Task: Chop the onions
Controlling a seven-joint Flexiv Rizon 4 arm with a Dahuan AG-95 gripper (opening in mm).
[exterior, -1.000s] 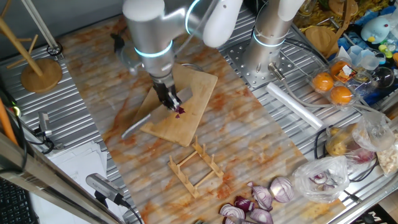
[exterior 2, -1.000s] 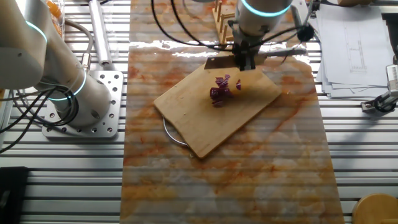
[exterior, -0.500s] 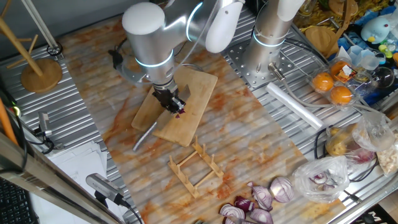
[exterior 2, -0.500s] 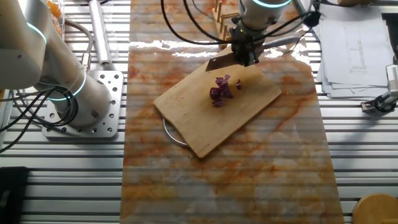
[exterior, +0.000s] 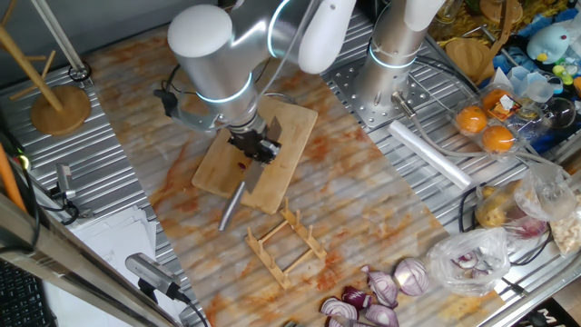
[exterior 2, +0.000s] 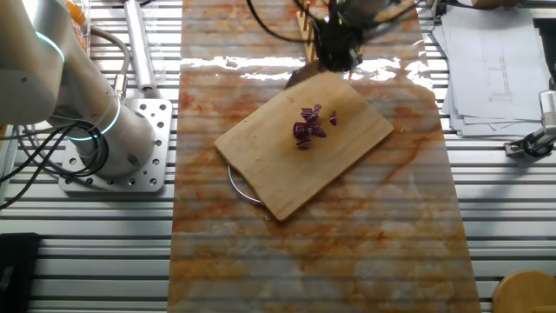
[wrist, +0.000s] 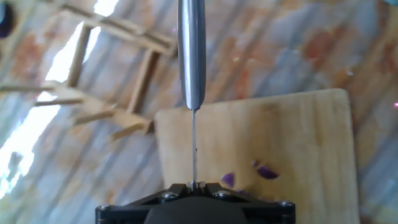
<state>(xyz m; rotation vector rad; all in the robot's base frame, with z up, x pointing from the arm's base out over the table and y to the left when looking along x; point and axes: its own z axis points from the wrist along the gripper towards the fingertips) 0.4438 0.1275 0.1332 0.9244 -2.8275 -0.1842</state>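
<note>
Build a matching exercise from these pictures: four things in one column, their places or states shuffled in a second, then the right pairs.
Things
1. onions
2. knife
3. wooden rack
4. halved red onions

Places or states
A. lying off the board, near the table's front edge
B. gripped in the claw, blade edge-on in the hand view
C. small purple pieces on the cutting board
D. standing on the table just past the board's end

Pairs: 1-C, 2-B, 3-D, 4-A
</note>
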